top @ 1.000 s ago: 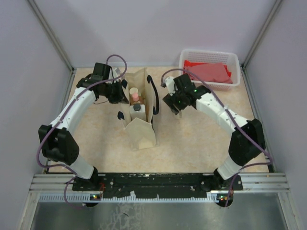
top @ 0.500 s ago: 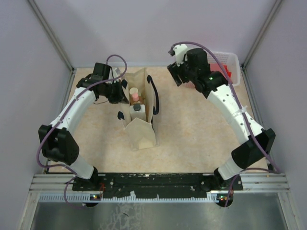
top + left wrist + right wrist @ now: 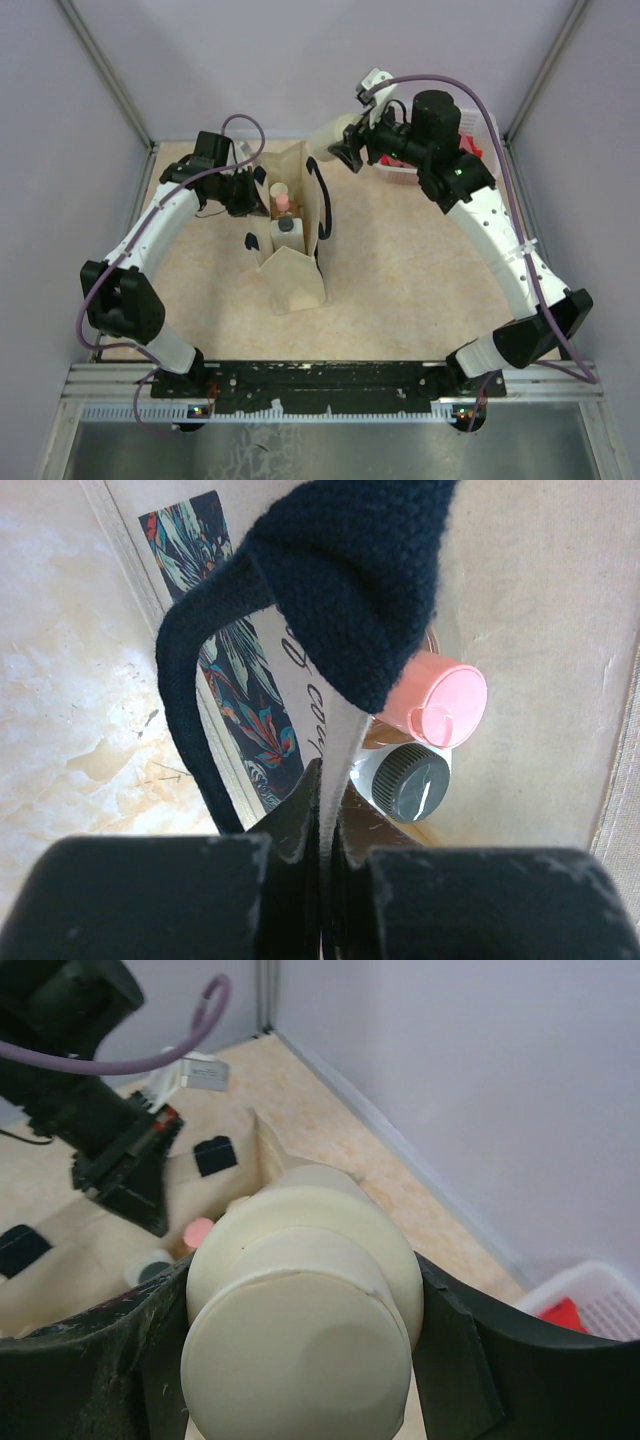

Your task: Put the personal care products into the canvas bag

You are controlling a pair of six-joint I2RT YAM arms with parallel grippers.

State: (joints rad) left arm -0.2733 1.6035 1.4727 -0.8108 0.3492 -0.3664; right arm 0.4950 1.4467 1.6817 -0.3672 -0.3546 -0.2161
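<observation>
The left arm (image 3: 160, 225) and right arm (image 3: 500, 240) have glossy white shells, black joint housings and a purple cable (image 3: 243, 117) looping along each. The left gripper (image 3: 325, 880) is matte black.

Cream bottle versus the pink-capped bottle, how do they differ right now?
The cream bottle is held up in the air by the right gripper; the pink-capped bottle stands upright inside the canvas bag. The cream bottle looks cream all over, while the other has a pink cap. Both are small capped bottles.
</observation>
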